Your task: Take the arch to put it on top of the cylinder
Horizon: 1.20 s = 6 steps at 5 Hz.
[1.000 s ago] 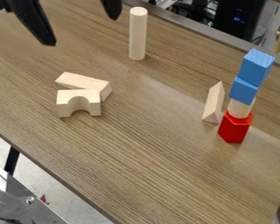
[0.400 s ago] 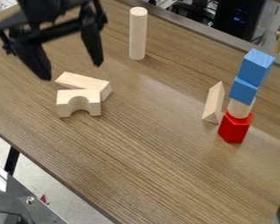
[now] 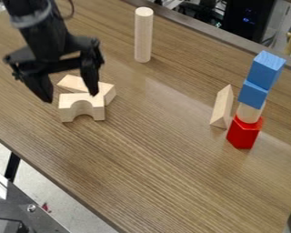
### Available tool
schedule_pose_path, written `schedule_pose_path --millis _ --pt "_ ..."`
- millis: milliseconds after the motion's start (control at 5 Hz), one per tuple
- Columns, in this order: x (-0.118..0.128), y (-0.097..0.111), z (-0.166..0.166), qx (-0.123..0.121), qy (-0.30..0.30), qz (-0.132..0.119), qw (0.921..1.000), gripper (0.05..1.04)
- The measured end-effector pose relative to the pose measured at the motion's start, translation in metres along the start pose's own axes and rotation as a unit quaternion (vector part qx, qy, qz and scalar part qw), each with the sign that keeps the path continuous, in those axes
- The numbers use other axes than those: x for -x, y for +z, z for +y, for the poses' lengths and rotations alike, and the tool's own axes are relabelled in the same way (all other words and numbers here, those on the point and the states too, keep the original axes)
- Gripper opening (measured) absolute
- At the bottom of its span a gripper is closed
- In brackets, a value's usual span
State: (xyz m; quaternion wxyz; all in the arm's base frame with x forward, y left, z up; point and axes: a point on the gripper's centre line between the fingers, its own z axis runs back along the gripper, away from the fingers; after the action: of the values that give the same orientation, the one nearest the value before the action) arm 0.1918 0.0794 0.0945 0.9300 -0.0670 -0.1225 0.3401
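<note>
The black gripper (image 3: 71, 98) hangs open at the upper left, over the arch and the plank behind it, with nothing held between its fingers. Below it the pale wooden arch (image 3: 66, 108) stands on the table, its curved notch facing down toward the front. One fingertip overlaps the arch's upper right part in the view; whether they touch I cannot tell. The tall pale cylinder (image 3: 143, 36) stands upright near the table's back edge, right of the gripper, its top bare.
Against the arch's back lies a flat wooden plank (image 3: 109, 92). At the right rises a stack with a red block (image 3: 244, 133), a pale round piece (image 3: 248, 113) and two blue blocks (image 3: 266, 70). A triangular wooden piece (image 3: 222, 107) is left of the stack.
From the top left, the open gripper has come down and into fuller view, over the arch. The blocks and the cylinder have stayed in place.
</note>
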Motion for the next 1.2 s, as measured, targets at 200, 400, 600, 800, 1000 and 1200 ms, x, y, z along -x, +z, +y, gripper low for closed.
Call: schedule_pose_path --millis 200,400,600,800,1000,1200 --pt "-0.006 -0.014 0.006 -0.012 -0.038 -0.021 0.9990 0.996" --pt "-0.010 -0.024 0.010 -0.021 -0.070 -0.022 0.9971 0.996" --pt "-0.006 -0.036 0.019 -0.039 -0.087 -0.009 0.9954 0.996" --pt "-0.007 -0.052 0.026 -0.057 -0.088 0.000 0.9945 0.996" --pt "-0.009 -0.061 0.034 -0.070 -0.086 0.010 0.9938 0.996" --pt "-0.013 -0.066 0.038 -0.073 -0.080 0.011 0.9941 0.996"
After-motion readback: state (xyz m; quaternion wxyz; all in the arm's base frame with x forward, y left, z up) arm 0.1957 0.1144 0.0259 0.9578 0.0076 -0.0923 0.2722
